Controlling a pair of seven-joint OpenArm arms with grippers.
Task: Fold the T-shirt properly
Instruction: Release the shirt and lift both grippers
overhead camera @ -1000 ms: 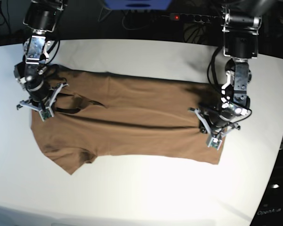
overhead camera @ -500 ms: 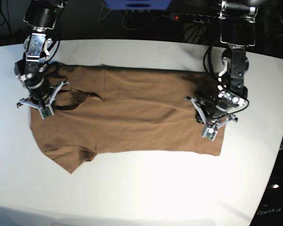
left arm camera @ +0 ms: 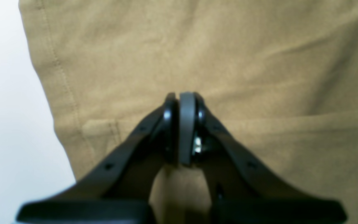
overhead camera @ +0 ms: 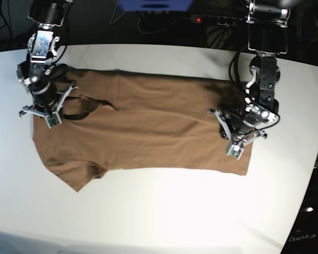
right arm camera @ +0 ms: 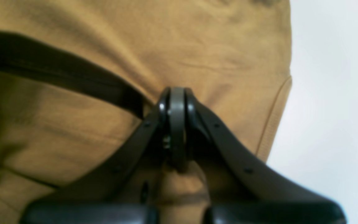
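Left claw (overhead camera: pixel 238 138) pinching T-shirt (overhead camera: pixel 148 127) hem end, right claw (overhead camera: pixel 46 108) — collar end

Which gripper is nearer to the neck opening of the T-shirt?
Right. The right gripper is beside the neck opening of the T-shirt; the left gripper is at the opposite hem end.

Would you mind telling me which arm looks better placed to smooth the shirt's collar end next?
Probably the right. Its pincer is shut on the T-shirt beside the neckline, while the left pincer grips the hem end, far from the collar.
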